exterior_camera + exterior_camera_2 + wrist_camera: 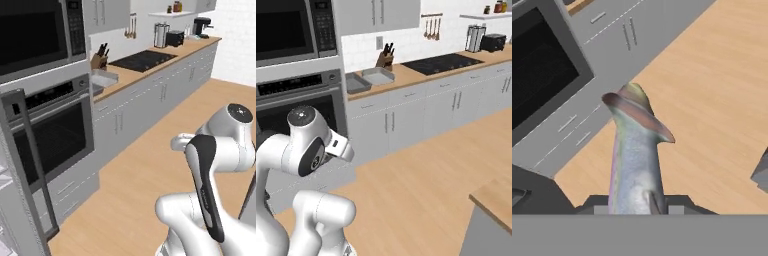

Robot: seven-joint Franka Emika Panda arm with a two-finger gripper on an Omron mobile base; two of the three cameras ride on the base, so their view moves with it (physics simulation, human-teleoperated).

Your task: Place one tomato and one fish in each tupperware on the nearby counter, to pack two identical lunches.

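Fish (634,155): silvery-grey, clamped in the gripper (637,202), carried above the wooden floor. Step in hand, likely: transport to the counter (406,75). Next: lower it into a grey container (377,76) there.

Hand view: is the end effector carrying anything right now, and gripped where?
Yes: the fish, gripped at one end, its body sticking out ahead of the end effector.

Nothing here can be read. The microwave's control panel (323,25) carries rows of small pale marks, too blurred to make out, and the oven's panel (291,85) shows some too.
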